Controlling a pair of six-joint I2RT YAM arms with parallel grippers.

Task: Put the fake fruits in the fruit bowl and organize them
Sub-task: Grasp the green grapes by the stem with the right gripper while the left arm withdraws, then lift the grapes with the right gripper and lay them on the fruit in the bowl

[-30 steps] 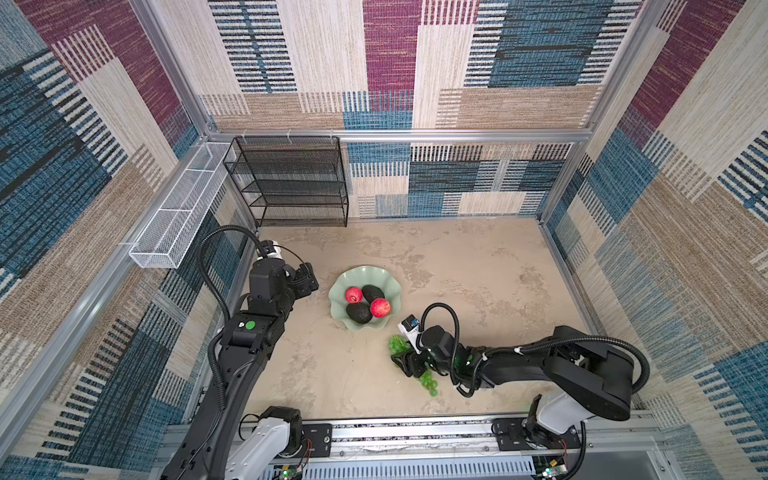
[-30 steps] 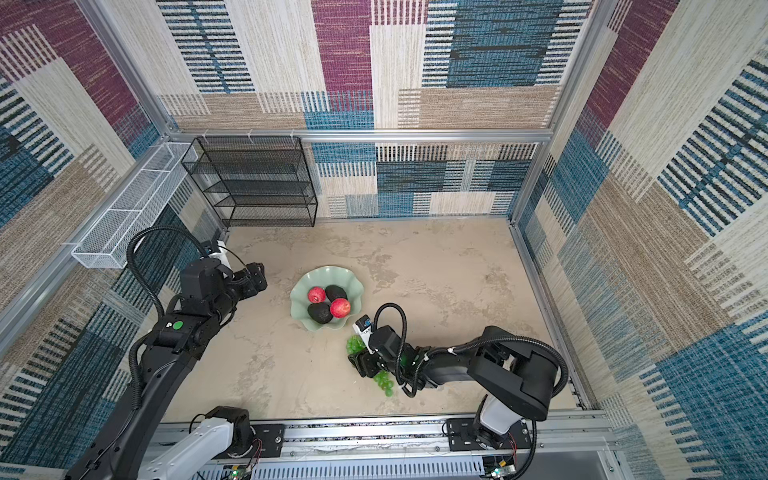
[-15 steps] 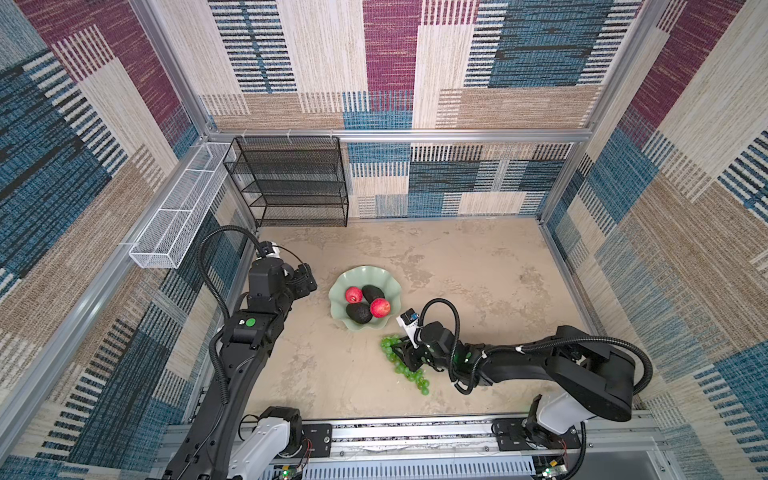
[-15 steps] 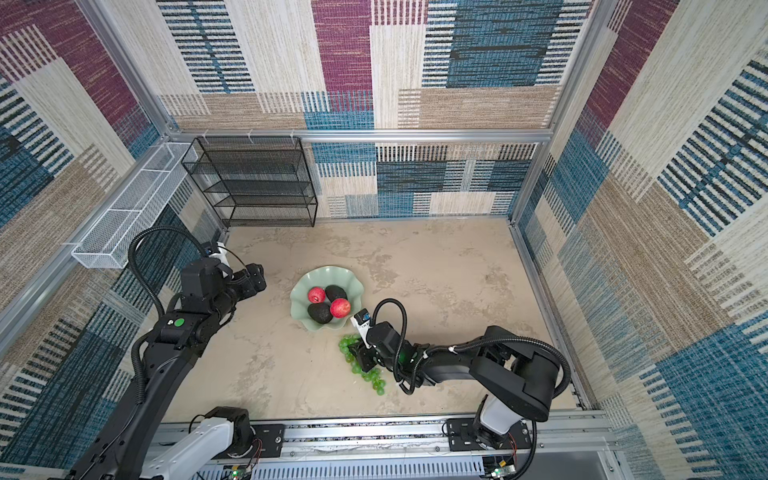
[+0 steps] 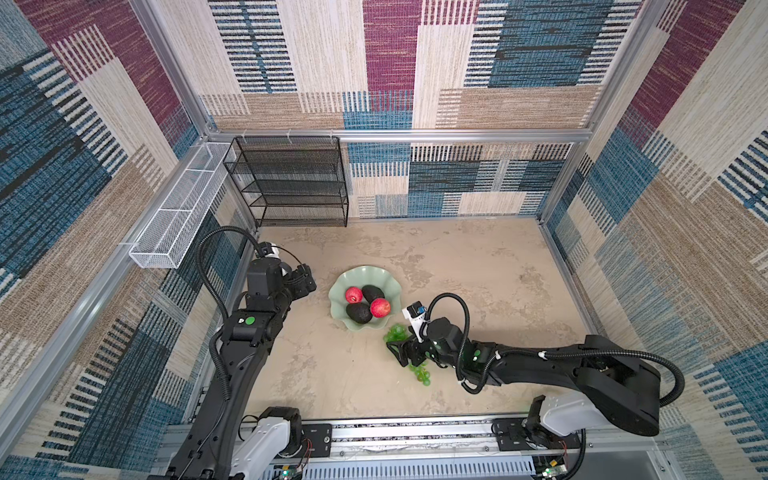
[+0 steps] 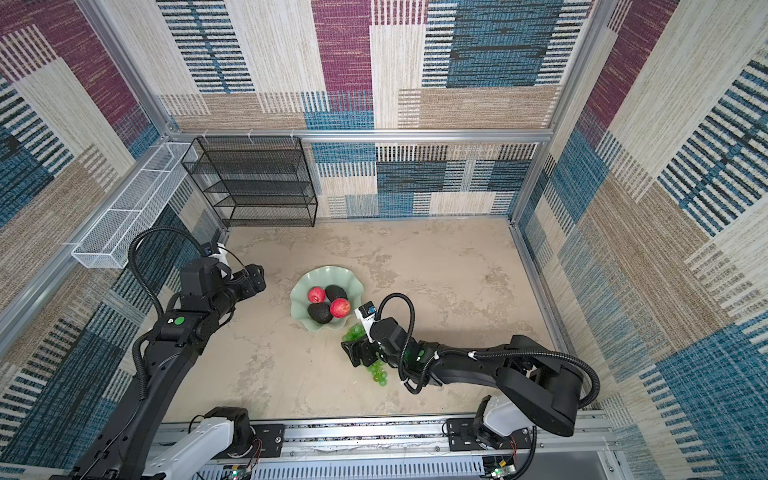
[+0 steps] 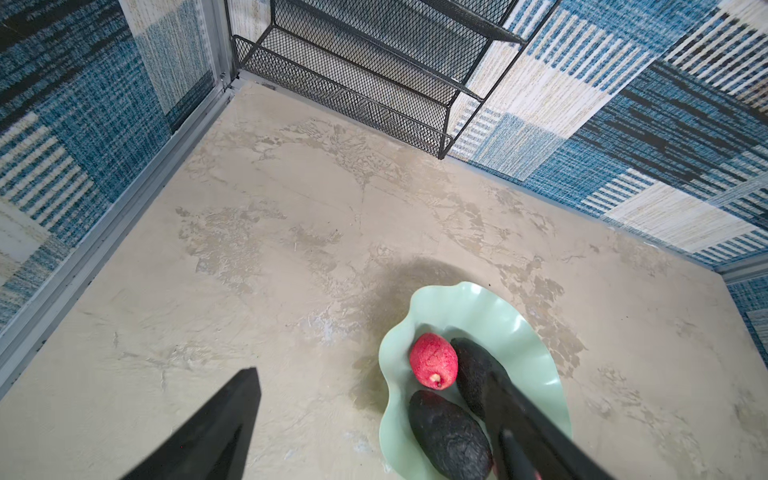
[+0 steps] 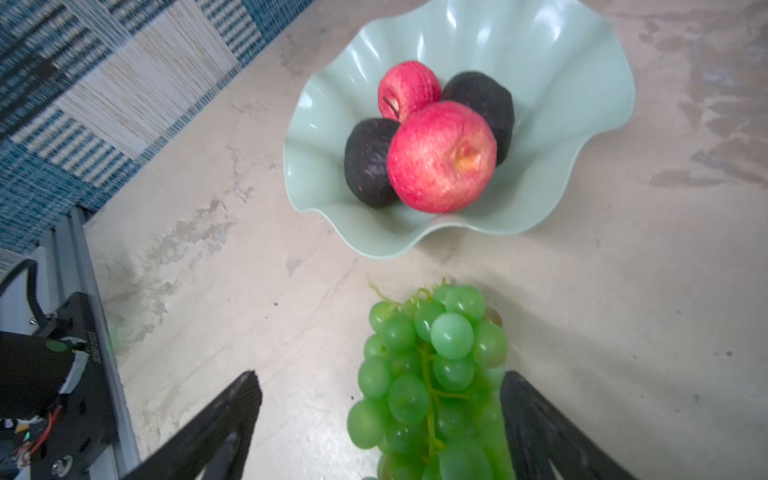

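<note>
On the beige tabletop, just off the near rim of the fruit bowl, the bunch of green grapes lies outside the bowl with the right gripper low over its middle. Both top views hide that middle under the gripper's body, so only the bunch's two ends show. The right wrist view fills the gap. The claw is released, its fingers spread wide, one close against the grapes' side and the other well clear, with bare table between. Whether the close finger touches the fruit cannot be told.

Inside the bowl the front apple, back apple, front avocado and back avocado huddle at the centre. Seen from the right wrist, the front apple covers part of the other three; the top views show all four side by side.

Left of the bowl, the left gripper stands apart from the rim, claw released and holding nothing. Its wrist view shows one finger crossing in front of the back avocado and covering the front apple. The top views show this is overlap, not contact.
</note>
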